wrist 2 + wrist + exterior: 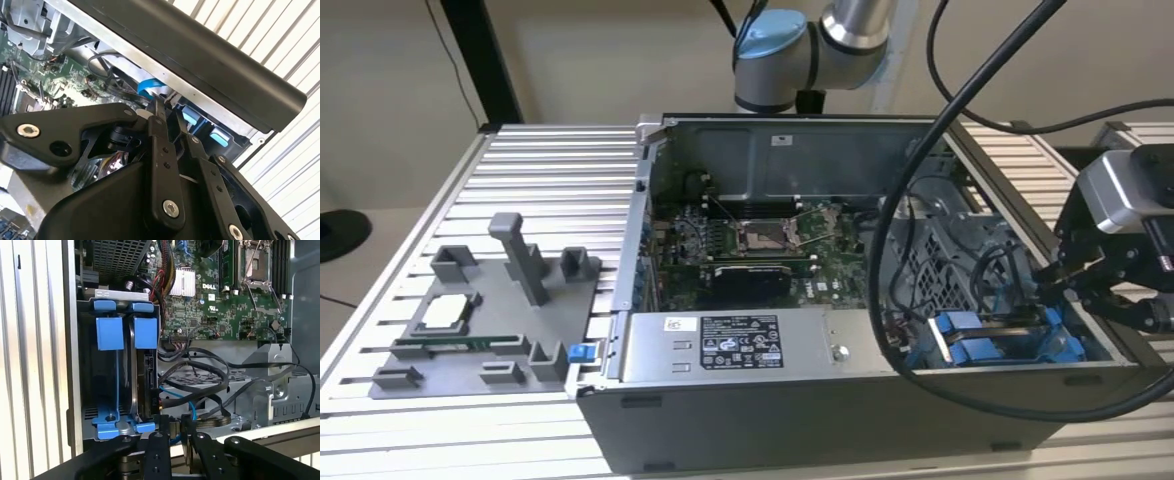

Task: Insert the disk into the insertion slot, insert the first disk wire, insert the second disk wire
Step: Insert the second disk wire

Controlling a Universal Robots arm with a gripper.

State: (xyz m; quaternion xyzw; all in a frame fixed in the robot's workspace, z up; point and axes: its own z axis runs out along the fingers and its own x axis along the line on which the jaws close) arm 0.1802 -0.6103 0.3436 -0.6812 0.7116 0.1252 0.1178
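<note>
The disk (pixel 148 375) stands on edge in the insertion slot (pixel 110 332), held between blue rails and tabs. In the exterior view the slot (pixel 987 345) is at the case's near corner on the exterior view's right, and my gripper (pixel 1074 275) hangs just above and beside it. A thin blue disk wire (pixel 187 402) loops from the disk's side down to my gripper (pixel 176 432). The fingers stand close together with a small dark plug between them. In the second wrist view the gripper (pixel 170 125) points into the case near the blue wire (pixel 150 86).
The open grey case (pixel 761 420) lies on a slatted aluminium table (pixel 547 170). A grey power-supply box (pixel 734 345) and the motherboard (pixel 747 240) sit inside. Black cables (pixel 200 375) tangle beside the disk. A grey fixture (pixel 480 320) stands on the exterior view's left.
</note>
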